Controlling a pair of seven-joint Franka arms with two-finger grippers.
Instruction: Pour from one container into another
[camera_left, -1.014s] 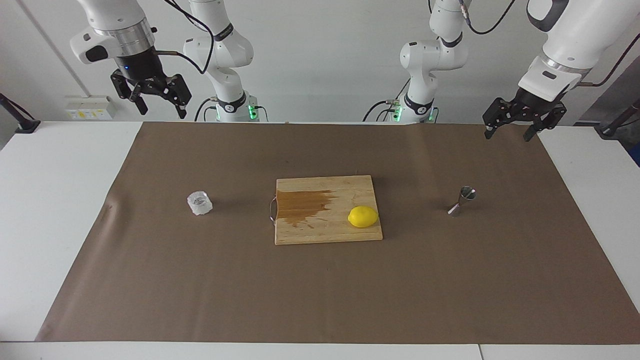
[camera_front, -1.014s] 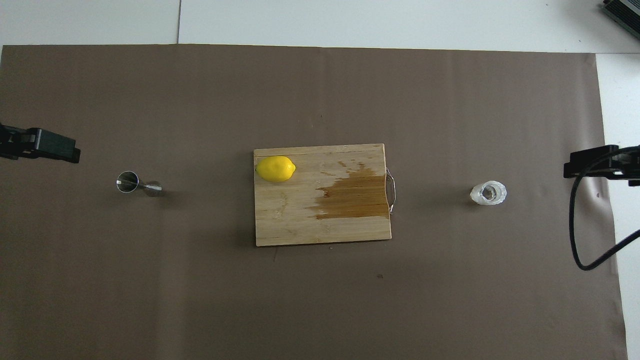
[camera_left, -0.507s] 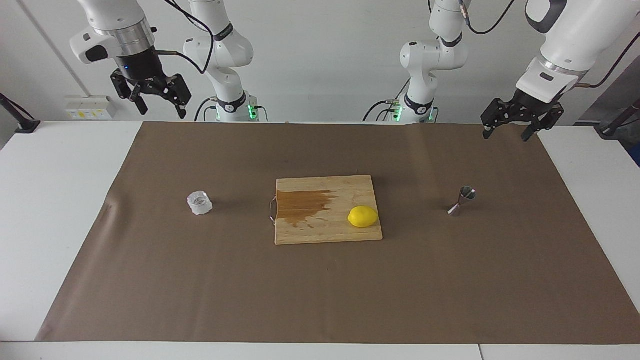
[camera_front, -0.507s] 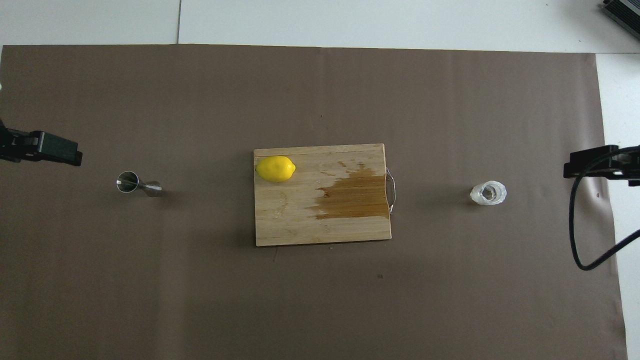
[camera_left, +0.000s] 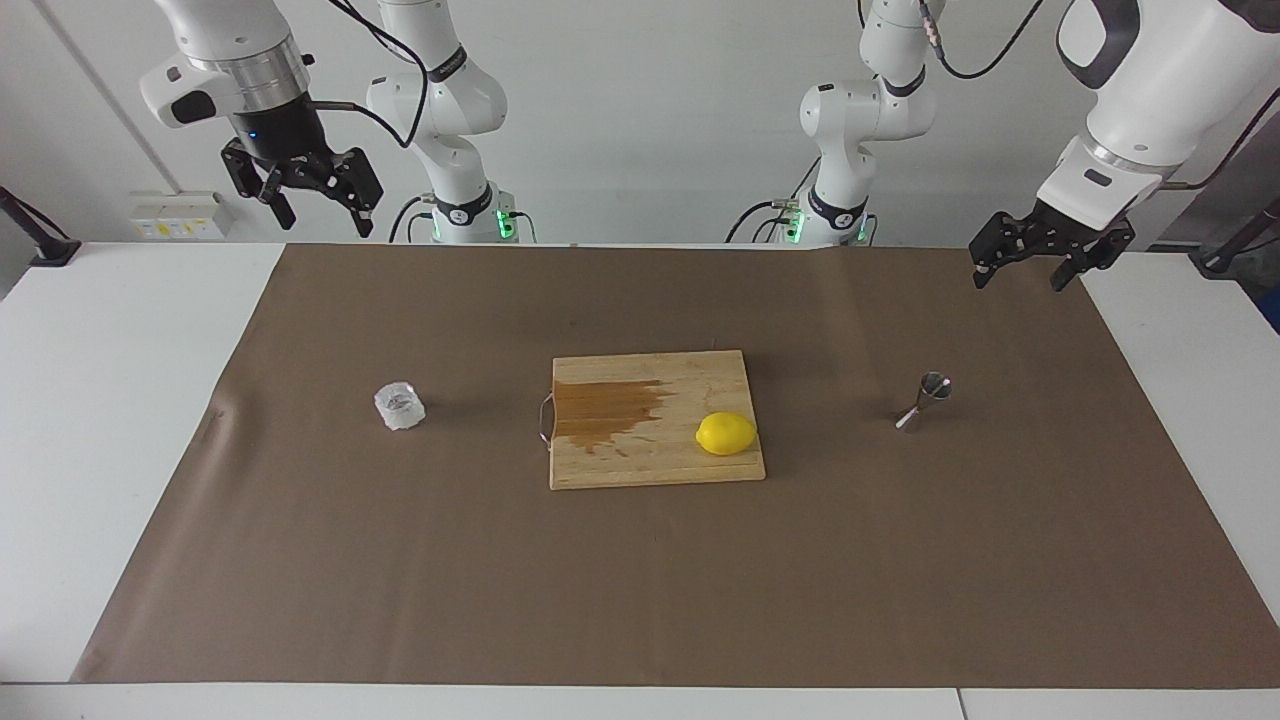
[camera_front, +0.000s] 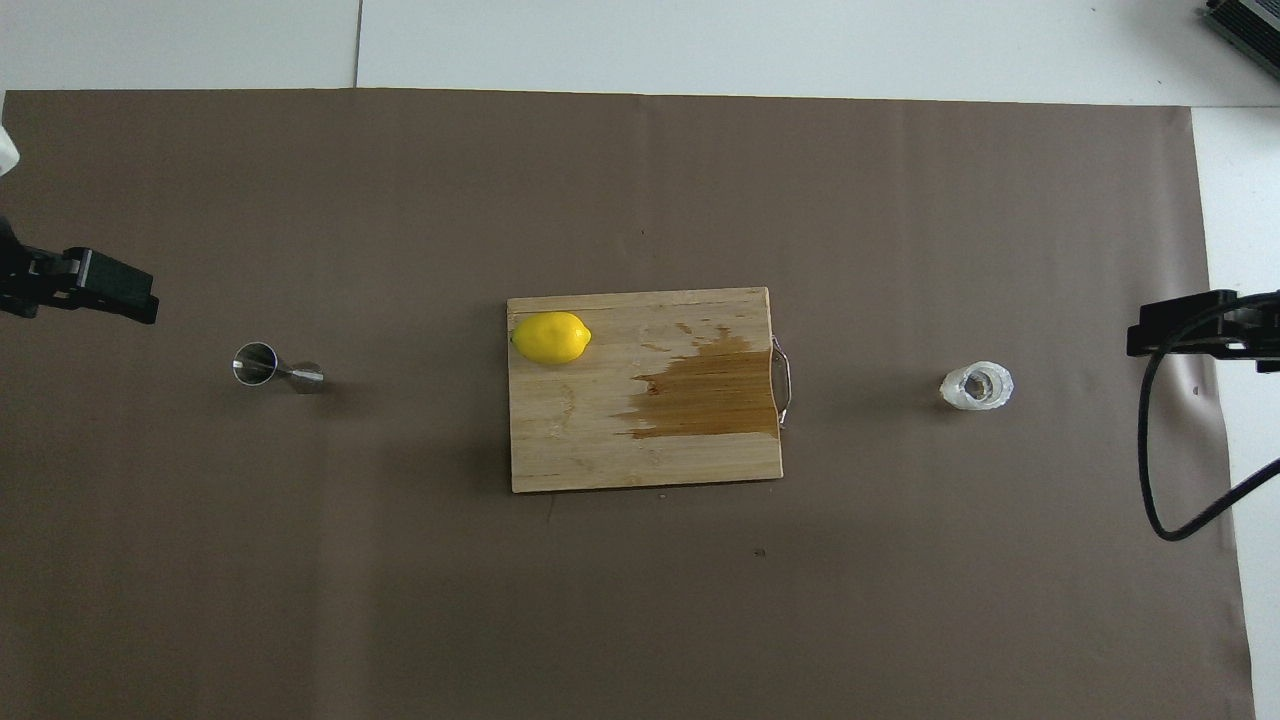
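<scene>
The clear faceted glass tumbler stands on the brown paper toward the right arm's end and also shows in the overhead view. The steel hourglass jigger stands toward the left arm's end and also shows in the overhead view. My left gripper is open and empty, raised over the paper's edge at its own end, well apart from the jigger. My right gripper is open and empty, raised over the table's edge at its own end, well apart from the tumbler.
A wooden cutting board lies mid-table between the tumbler and the jigger, with a dark wet stain and a metal handle on the tumbler's side. A yellow lemon sits on it on the jigger's side. Brown paper covers the table.
My left gripper has shifted slightly toward its own end of the table and a little lower. The right arm, tumbler, jigger, board and lemon have not moved.
</scene>
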